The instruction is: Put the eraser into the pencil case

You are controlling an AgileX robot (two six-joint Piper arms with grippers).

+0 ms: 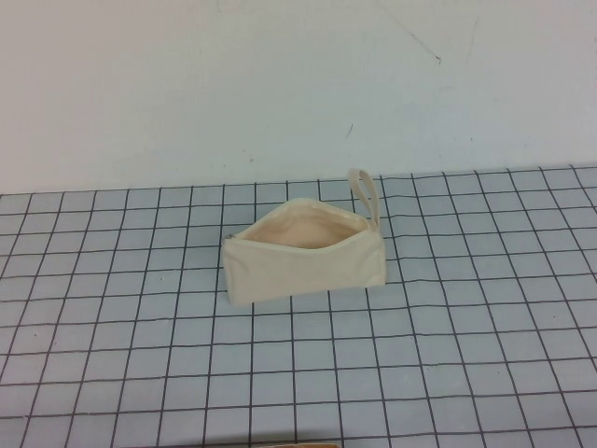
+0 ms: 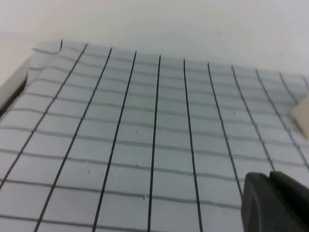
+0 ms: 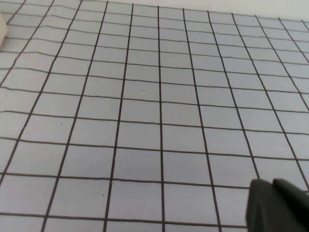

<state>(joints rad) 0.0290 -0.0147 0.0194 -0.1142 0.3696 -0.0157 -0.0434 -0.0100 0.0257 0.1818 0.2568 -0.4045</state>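
The pencil case [image 1: 305, 250] is a cream-white fabric pouch standing on the grid mat in the middle of the high view. Its zip mouth is open upward, showing a pale peach lining, and its strap [image 1: 366, 195] loops up at the far right end. The eraser does not show in any view. Neither arm shows in the high view. In the left wrist view my left gripper [image 2: 270, 180] is high over bare mat with its dark fingers together and empty; a cream edge of the pouch [image 2: 302, 116] shows. My right gripper [image 3: 272, 187] is likewise shut and empty over bare mat.
A pale blue mat with a black grid [image 1: 448, 355] covers the table up to a white wall [image 1: 280, 84] behind. The mat's edge curls up at a corner [image 2: 36, 53]. A thin tan strip [image 1: 291, 445] shows at the very front edge of the high view.
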